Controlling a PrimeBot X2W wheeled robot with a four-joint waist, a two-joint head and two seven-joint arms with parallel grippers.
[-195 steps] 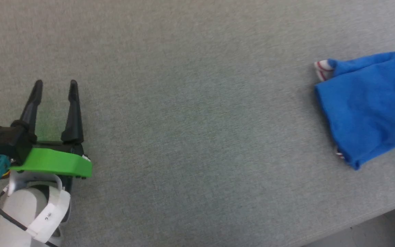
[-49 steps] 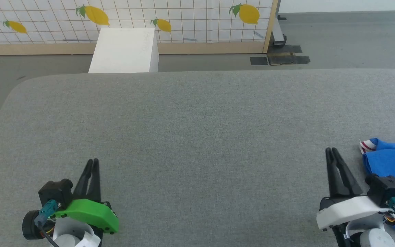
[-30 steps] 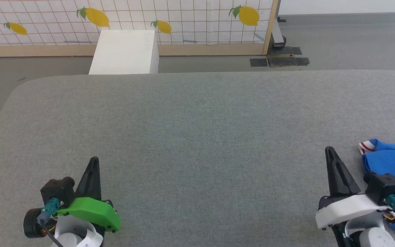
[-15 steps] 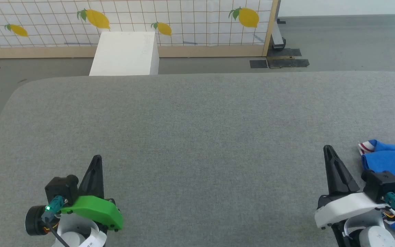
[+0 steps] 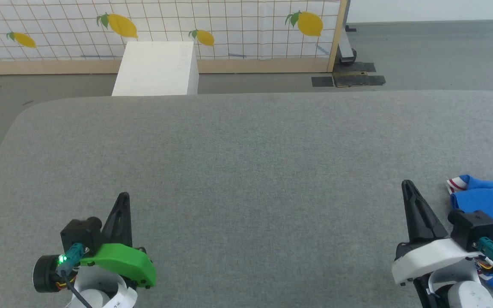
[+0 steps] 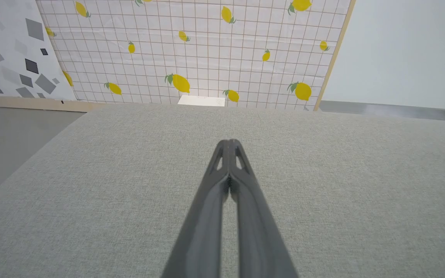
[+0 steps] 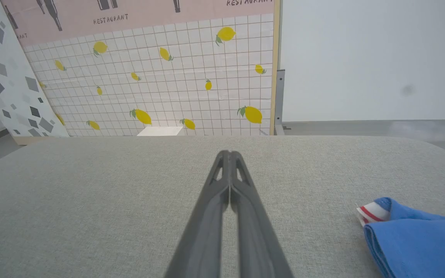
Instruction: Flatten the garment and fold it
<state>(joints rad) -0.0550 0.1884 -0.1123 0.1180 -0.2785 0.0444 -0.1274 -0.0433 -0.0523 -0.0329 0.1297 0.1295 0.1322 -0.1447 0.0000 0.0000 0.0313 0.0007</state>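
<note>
1. The garment [image 5: 488, 201] lies at the right edge of the surface [image 5: 246, 162], toward its near right corner. It is a compact blue bundle with its layers stacked along the left side. A bit of red-and-white striped trim [image 7: 373, 211] pokes out at its far left corner. Judging by that doubled edge, it looks folded and set off to one side.
2. The right gripper [image 5: 407, 185] sits by the near edge, just beside the garment's left side. Its fingers [image 7: 211, 220] are apart from the cloth, pressed together tip to tip and holding nothing.
3. The left gripper [image 5: 123, 196] sits toward the near left corner, well apart from the cloth. Its fingers are likewise pressed together and empty.
4. Both grippers point toward the far edge in matching poses. This reads as a parked stance rather than a reach for the cloth.
5. Count:
   - one garment
   - two grippers, with two fingers on each
   - one white box [image 5: 156, 68] on the floor beyond the far edge
   - one lemon-print panel [image 5: 229, 21] behind the box, with four lemons in the head view
</note>
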